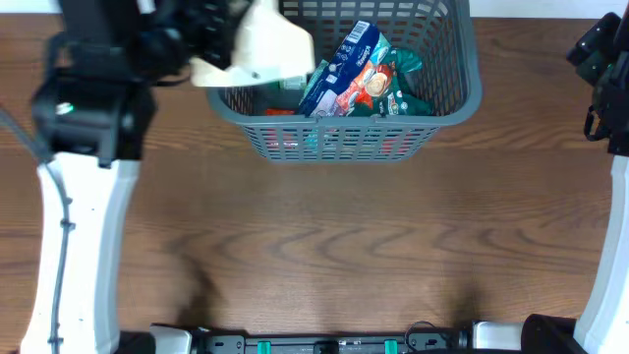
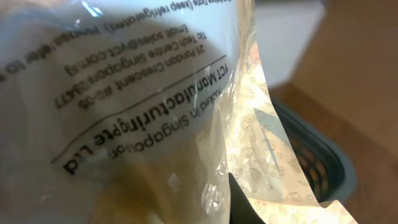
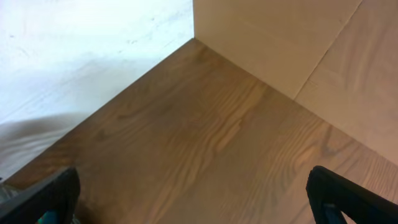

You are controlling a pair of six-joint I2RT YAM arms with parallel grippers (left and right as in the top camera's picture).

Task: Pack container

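Observation:
The container [image 1: 462,98], a dark grey slotted basket, stands at the back middle of the table. A blue packet [image 1: 339,64], a green packet [image 1: 393,84] and red items lie in it. My left gripper [image 1: 218,49] is shut on a cream plastic packet [image 1: 265,44], which hangs over the basket's left rim. In the left wrist view the packet [image 2: 124,106] with printed text fills most of the frame, one dark fingertip [image 2: 239,202] shows against it, and the basket [image 2: 317,158] lies behind. My right gripper [image 3: 193,202] is open over bare wood, holding nothing, at the far right [image 1: 595,54].
The wooden table [image 1: 324,246] stretches in front of the basket. A light wooden wall [image 3: 280,43] and a white surface [image 3: 81,50] border the table's far corner by the right arm.

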